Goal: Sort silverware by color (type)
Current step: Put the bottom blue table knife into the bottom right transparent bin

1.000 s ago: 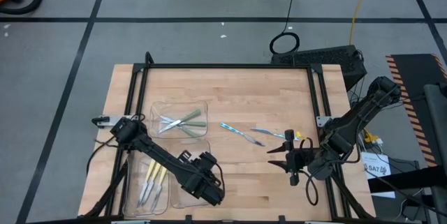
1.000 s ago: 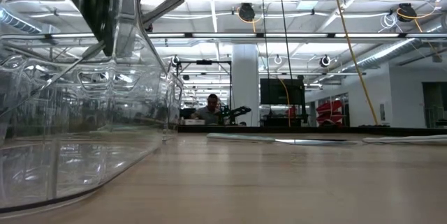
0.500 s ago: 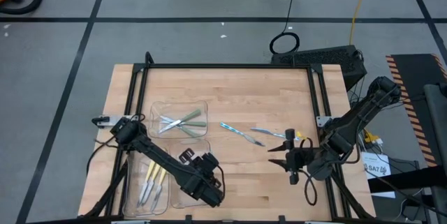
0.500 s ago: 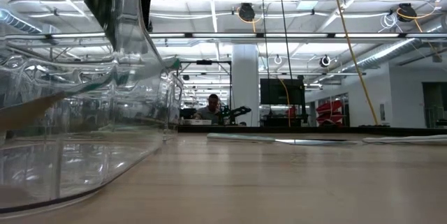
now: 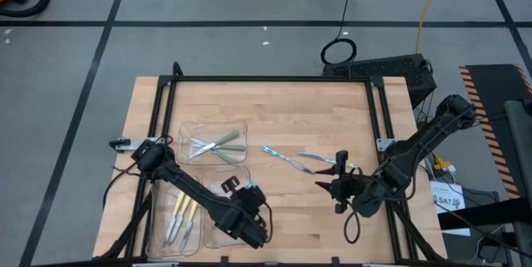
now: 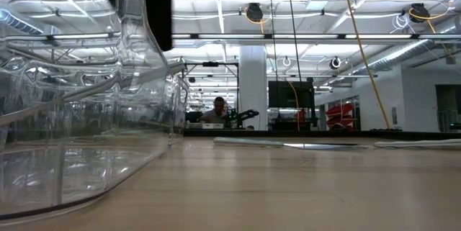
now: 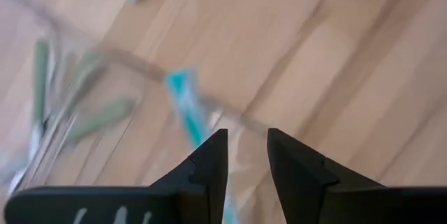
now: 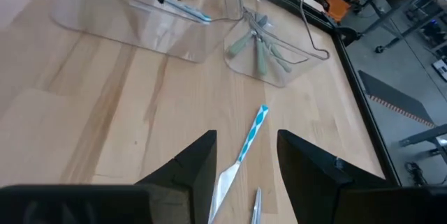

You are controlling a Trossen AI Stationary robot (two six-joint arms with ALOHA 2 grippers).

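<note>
Left gripper [image 5: 243,190] above near clear tray [image 5: 218,232], jaws narrowly parted, blue utensil [image 7: 186,109] lying in tray below, unheld. Right gripper [image 5: 337,180] open, empty, near two blue utensils [image 5: 278,157] on table [image 5: 274,105]. Advisable: descend centred over handle, close squarely.

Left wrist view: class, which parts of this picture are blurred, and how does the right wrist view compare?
Left wrist view: the blue utensil and green utensils are smeared, the dark fingers crisp. Right wrist view: the blue utensil on the table is sharp, and the tray shows glare.
</note>
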